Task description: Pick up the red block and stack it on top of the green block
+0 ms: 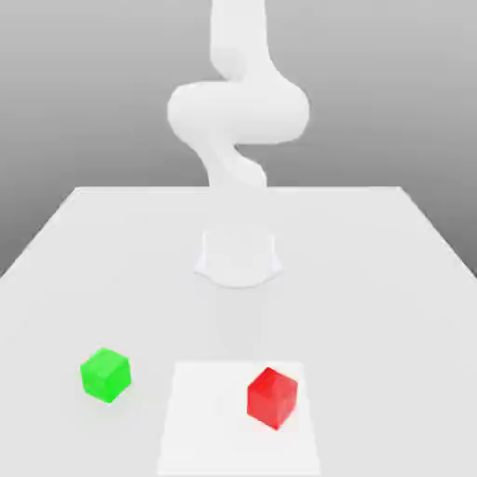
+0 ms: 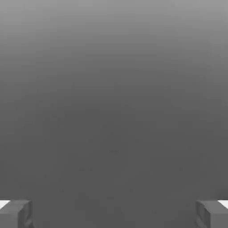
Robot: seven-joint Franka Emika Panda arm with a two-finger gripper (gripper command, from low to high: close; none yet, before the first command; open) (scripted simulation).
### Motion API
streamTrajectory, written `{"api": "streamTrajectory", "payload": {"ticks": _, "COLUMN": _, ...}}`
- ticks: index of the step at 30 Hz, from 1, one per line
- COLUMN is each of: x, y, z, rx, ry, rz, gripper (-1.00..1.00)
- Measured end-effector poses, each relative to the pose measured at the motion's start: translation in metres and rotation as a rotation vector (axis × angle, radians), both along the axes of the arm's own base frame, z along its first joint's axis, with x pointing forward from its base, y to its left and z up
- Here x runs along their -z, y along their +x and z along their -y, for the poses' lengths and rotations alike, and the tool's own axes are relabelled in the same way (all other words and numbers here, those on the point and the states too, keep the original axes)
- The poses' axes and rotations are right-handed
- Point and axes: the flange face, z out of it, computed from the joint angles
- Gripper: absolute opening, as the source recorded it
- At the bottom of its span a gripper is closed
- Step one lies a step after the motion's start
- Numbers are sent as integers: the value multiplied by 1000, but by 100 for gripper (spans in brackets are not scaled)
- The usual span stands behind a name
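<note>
No readable text, labels or numbers anywhere.

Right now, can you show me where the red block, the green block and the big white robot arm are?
Red block point(image 1: 272, 399): exterior view, on its side faces.
Green block point(image 1: 106, 375): exterior view, near its middle.
Robot arm point(image 1: 240, 107): exterior view, on its thick bend.

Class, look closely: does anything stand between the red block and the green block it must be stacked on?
Nothing visible does: only bare tabletop and white sheet lie between the red block and green block.
</note>
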Motion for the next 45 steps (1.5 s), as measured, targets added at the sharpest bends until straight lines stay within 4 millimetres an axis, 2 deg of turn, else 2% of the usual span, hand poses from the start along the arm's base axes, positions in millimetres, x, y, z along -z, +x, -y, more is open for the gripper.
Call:
{"api": "streamTrajectory", "payload": {"ticks": 2, "x": 46, "y": 26, "z": -4, "rx": 37, "ry": 53, "rz": -77, "gripper": 0}}
{"api": "streamTrajectory", "payload": {"ticks": 5, "x": 113, "y": 52, "z": -11, "rx": 96, "ry": 115, "rz": -186, "gripper": 0}}
{"api": "streamTrajectory", "payload": {"ticks": 10, "x": 227, "y": 72, "z": -26, "rx": 213, "ry": 182, "rz": -365, "gripper": 0}}
{"api": "streamTrajectory", "payload": {"ticks": 15, "x": 337, "y": 62, "z": -38, "rx": 353, "ry": 203, "rz": -533, "gripper": 0}}
{"api": "streamTrajectory", "payload": {"ticks": 20, "x": 436, "y": 28, "z": -44, "rx": 505, "ry": 180, "rz": -679, "gripper": 0}}
{"api": "streamTrajectory", "payload": {"ticks": 26, "x": 505, "y": 21, "z": -44, "rx": 535, "ry": 173, "rz": -702, "gripper": 0}}
{"api": "streamTrajectory", "payload": {"ticks": 27, "x": 513, "y": 20, "z": -44, "rx": 536, "ry": 174, "rz": -703, "gripper": -100}}
{"api": "streamTrajectory", "payload": {"ticks": 34, "x": 514, "y": 20, "z": -44, "rx": 536, "ry": 174, "rz": -701, "gripper": -100}}
{"api": "streamTrajectory", "payload": {"ticks": 40, "x": 459, "y": 20, "z": -40, "rx": 542, "ry": 175, "rz": -701, "gripper": -100}}
{"api": "streamTrajectory", "payload": {"ticks": 43, "x": 441, "y": 19, "z": 40, "rx": 664, "ry": 215, "rz": -689, "gripper": -100}}
{"api": "streamTrajectory", "payload": {"ticks": 45, "x": 432, "y": 7, "z": 97, "rx": 748, "ry": 245, "rz": -682, "gripper": -100}}
